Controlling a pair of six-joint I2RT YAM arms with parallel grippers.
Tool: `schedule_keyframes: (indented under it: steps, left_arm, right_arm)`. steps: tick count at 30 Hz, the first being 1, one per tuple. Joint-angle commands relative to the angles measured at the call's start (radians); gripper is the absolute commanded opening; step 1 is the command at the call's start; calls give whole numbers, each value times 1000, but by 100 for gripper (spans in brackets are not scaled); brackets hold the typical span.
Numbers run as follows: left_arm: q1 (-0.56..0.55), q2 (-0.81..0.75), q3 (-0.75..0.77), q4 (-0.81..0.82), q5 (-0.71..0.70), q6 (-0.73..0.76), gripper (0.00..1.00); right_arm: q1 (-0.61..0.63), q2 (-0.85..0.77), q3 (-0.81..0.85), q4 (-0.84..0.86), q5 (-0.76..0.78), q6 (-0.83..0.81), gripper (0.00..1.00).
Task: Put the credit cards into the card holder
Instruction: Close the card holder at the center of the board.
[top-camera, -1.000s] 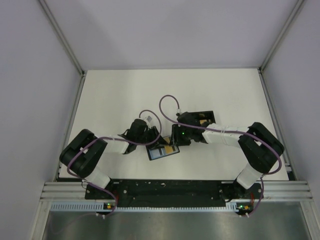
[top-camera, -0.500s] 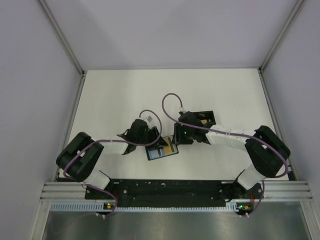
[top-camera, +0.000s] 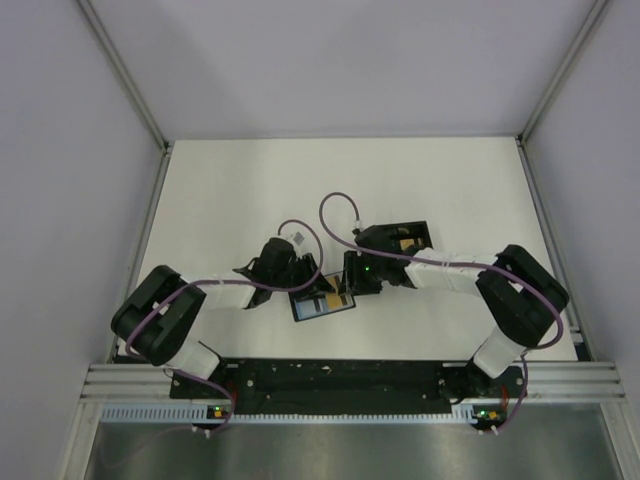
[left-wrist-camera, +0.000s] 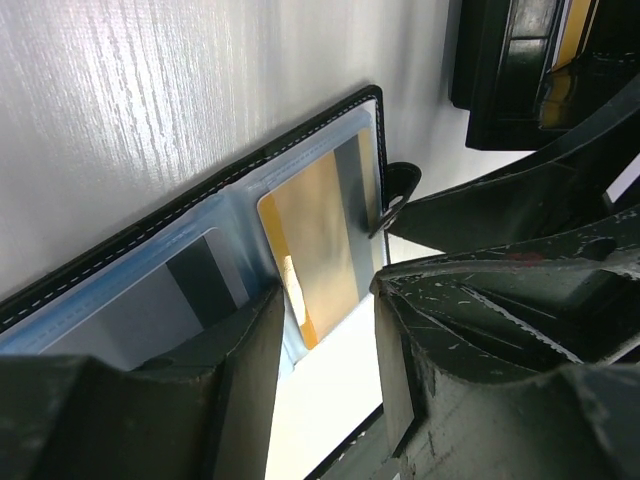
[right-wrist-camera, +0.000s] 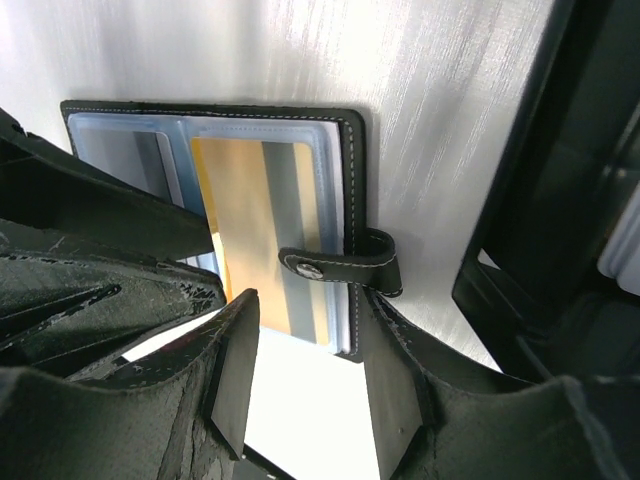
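Note:
The black card holder lies open on the table between both grippers, its clear sleeves facing up. A gold credit card with a grey stripe sits in one sleeve. A grey card sits in the neighbouring sleeve. The snap strap folds over the holder's short edge. My left gripper stands at the holder's long edge, one finger overlapping a sleeve. My right gripper stands beside the strap end. Both have parted jaws with the holder's edge and bright white surface showing between them.
A larger open black box with a gold patch inside stands just behind and to the right of the right gripper. Grey walls and metal rails border the white table.
The right arm's elbow swung outward and came back. The left arm's elbow dropped slightly toward the left. Both grippers and the card holder stay almost where they were.

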Motion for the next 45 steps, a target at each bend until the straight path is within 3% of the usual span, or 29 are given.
schedule_keyframes:
  steps: [1,14,21,36,38,41,45]
  left_arm:
    - [-4,23,17,62,36,1,46]
    - [-3,20,7,39,16,15,46]
    - [-4,30,8,146,39,-35,46]
    - [-4,61,7,243,68,-86,45]
    - [-4,60,8,248,69,-91,41]
    - [-4,46,25,176,62,-65,39]
    - [-4,-9,66,-69,26,71,47]
  right_arm:
    - [9,48,7,28,-52,17,45]
    - [10,-26,-17,-21,81,21,46]
    - [9,14,-33,70,-58,40,46]
    - [12,-6,-33,58,-54,31,45]
    - [12,-6,-30,51,-52,31,45]
    - [12,-29,-27,38,-26,18,46]
    - [12,-127,-33,10,7,-18,47]
